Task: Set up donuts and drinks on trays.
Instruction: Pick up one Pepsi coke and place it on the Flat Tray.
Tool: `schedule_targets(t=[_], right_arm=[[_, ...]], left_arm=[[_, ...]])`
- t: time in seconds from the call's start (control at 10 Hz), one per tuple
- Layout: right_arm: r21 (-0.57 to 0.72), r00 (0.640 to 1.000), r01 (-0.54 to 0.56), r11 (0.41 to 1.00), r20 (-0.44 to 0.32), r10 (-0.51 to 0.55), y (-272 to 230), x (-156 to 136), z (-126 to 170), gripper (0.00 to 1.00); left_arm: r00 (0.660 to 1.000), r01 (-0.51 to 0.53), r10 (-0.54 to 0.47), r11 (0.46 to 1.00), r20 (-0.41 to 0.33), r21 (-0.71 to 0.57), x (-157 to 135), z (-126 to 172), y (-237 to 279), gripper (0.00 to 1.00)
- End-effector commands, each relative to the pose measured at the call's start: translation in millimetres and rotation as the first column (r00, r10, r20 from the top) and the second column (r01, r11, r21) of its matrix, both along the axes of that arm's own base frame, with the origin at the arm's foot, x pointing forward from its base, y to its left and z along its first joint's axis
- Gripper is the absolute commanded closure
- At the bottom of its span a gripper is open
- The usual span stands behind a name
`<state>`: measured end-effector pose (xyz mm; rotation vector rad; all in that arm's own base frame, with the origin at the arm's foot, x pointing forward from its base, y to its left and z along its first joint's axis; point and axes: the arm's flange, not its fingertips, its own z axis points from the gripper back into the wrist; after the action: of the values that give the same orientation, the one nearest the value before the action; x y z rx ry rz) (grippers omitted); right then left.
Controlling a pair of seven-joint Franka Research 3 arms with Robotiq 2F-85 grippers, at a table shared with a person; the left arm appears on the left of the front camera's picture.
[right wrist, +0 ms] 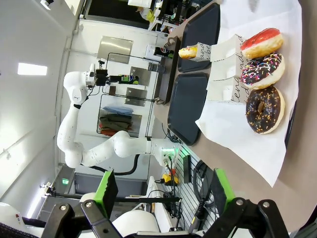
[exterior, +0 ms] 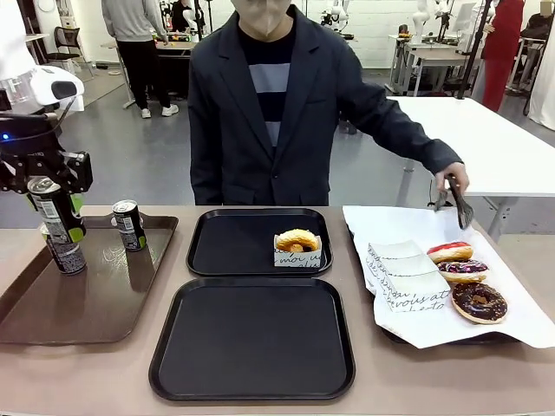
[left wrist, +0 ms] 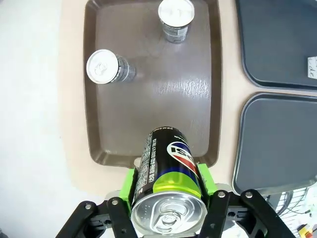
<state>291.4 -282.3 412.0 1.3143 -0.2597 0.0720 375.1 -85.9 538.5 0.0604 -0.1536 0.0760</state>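
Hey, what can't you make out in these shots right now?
Front view: the held can covers the top of another can on the brown tray.
Front view: white paper hides what lies beneath it.
Front view: the dark tool in the person's hand is too small to identify.
Left wrist view: the right edge cuts off both black trays.

White left arm, blue light; black end effector, green pads, silver screws.

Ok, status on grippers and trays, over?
Left gripper shut on can above brown tray. Right gripper open, holding nothing. One sleeved donut on far tray, near tray bare. Person's hand holds tongs by loose donuts.
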Motion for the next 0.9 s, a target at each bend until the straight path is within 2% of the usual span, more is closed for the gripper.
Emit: schedule_targets(t=[0.0, 0.4, 0.5, 0.8], right_arm=[[0.006, 1.0, 0.001, 1.0, 0.007, -0.001, 0.0, -1.2, 0.7, 0.0], [0.006, 1.0, 0.001, 1.0, 0.007, -0.001, 0.0, -1.2, 0.7, 0.0], [0.006, 1.0, 0.001, 1.0, 0.007, -0.001, 0.0, -1.2, 0.7, 0.0], [0.006, 1.0, 0.001, 1.0, 0.007, -0.001, 0.0, -1.2, 0.7, 0.0]], left_arm=[[1.0, 0.026, -0.026, 1.0, 0.009, -0.001, -0.1, 5.1, -2.4, 1.0], [1.0, 0.026, -0.026, 1.0, 0.009, -0.001, -0.1, 5.1, -2.4, 1.0], [1.0, 0.01, -0.01, 1.0, 0.0, 0.001, -0.1, 0.0, -2.5, 0.41], [0.988, 0.153, -0.153, 0.988, -0.001, 0.019, 44.4, -8.6, -99.6, 0.41]])
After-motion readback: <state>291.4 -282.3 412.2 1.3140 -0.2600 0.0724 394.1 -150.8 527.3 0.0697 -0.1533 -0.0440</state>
